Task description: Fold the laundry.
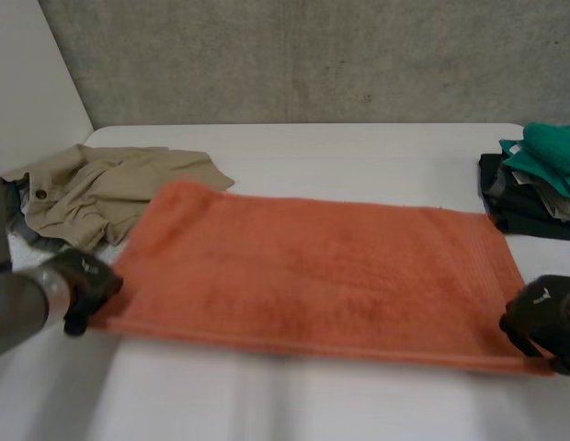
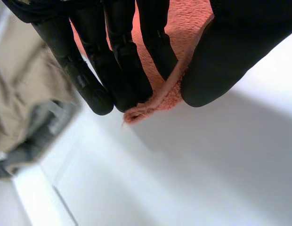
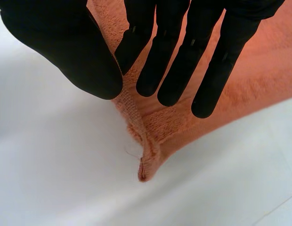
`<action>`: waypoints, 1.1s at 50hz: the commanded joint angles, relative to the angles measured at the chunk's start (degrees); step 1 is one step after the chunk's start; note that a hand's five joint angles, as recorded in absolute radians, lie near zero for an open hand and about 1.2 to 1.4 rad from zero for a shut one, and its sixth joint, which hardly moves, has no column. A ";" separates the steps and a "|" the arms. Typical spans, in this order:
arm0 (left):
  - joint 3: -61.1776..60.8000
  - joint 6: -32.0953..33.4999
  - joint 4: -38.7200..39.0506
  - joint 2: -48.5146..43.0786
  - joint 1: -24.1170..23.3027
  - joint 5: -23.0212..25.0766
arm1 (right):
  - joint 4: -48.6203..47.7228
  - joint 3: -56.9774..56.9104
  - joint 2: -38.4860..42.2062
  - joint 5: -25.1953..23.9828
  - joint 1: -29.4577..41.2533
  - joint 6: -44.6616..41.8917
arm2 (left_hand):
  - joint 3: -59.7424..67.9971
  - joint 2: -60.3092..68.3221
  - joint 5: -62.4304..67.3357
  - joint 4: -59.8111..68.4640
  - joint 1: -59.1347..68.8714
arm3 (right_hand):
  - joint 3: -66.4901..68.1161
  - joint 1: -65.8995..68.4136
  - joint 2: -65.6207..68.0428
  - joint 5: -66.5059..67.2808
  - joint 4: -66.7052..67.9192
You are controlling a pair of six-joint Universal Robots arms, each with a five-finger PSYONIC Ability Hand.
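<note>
Fingers (image 2: 106,66) and thumb of left hand (image 1: 83,287) pinch the near-left corner of the orange terry towel (image 1: 313,276); right hand (image 1: 547,317) pinches the near-right corner. Towel is spread out, near edge held up off white table (image 1: 359,147), not yet folded. Dark-and-green folded clothes stack (image 1: 538,179) looks done; crumpled beige garment (image 1: 101,193) remains.

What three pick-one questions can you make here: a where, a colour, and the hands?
1. Where is the beige garment? A) by the towel's left end B) under the towel C) on the floor
2. What colour is the towel? A) blue B) orange C) white
3. What are the left hand and right hand doing? A) waving B) pinching the towel's near corners C) holding nothing
1 A: it lies beside that end. 2 B: orange in every view. 3 B: fingers press a corner against each thumb.
</note>
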 commanded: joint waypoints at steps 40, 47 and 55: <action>61.73 -12.36 17.82 -42.13 -11.30 -4.58 | -53.53 -46.65 45.54 10.47 13.92 24.39 | -58.00 -58.49 -56.70 -58.41 -56.92 | -58.28 -55.23 -57.71 -58.33 -58.61; 53.85 -16.92 18.88 -33.54 -11.31 -3.43 | -37.92 -38.77 34.33 10.05 13.23 34.12 | -58.00 -58.49 -56.70 -58.41 -56.92 | -58.28 -55.23 -57.71 -58.33 -58.61; 38.89 -20.27 24.50 -24.38 -9.99 0.60 | -26.98 -24.35 23.31 7.14 8.39 35.21 | -58.00 -58.49 -56.70 -58.41 -56.92 | -58.28 -55.23 -57.71 -58.33 -58.61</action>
